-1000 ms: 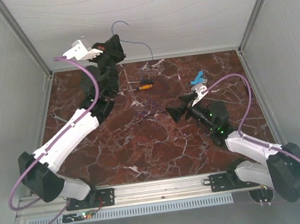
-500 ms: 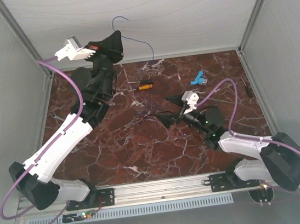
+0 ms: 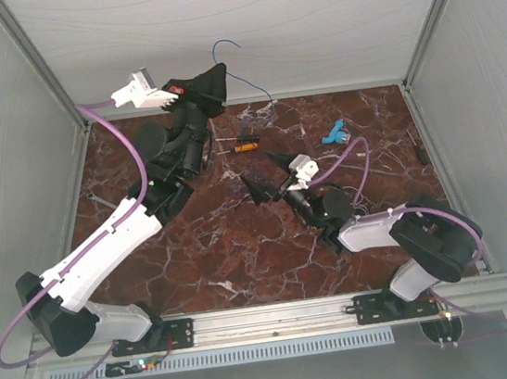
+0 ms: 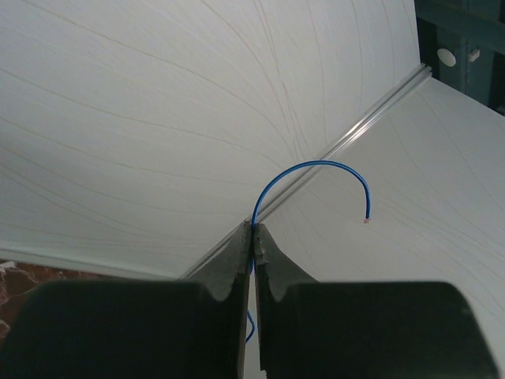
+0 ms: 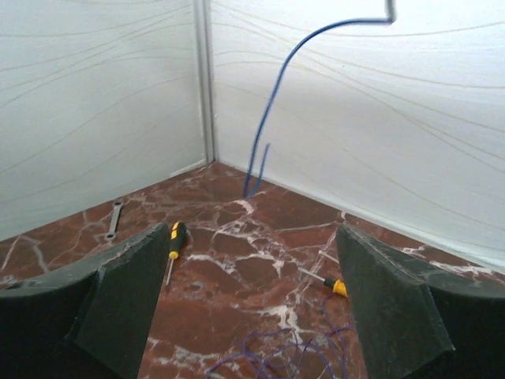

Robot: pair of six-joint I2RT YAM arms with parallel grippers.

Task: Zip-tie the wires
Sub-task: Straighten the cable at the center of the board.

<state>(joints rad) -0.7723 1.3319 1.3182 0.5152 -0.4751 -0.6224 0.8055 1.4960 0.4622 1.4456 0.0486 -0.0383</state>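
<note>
My left gripper (image 3: pixel 218 73) (image 4: pixel 254 229) is raised in front of the back wall, shut on a single thin blue wire (image 3: pixel 247 83) (image 4: pixel 316 164). The wire's free end curls above the fingertips, and its other end hangs down to the table by the back wall (image 5: pixel 276 87). A loose bundle of thin purple wires (image 5: pixel 292 355) lies on the marble just below and in front of my right gripper (image 3: pixel 267 171) (image 5: pixel 252 237). That gripper stands open and empty, low over the middle of the table.
An orange-handled screwdriver (image 3: pixel 244 144) lies near the back. Two small screwdrivers (image 5: pixel 175 237) (image 5: pixel 335 286) and a wrench (image 5: pixel 114 219) lie ahead of the right gripper. A blue object (image 3: pixel 333 132) sits at the back right, with white walls all around.
My right arm has swung left and further in, over the wire bundle, its jaws still open. My left gripper has shifted right with the blue wire still pinched.
</note>
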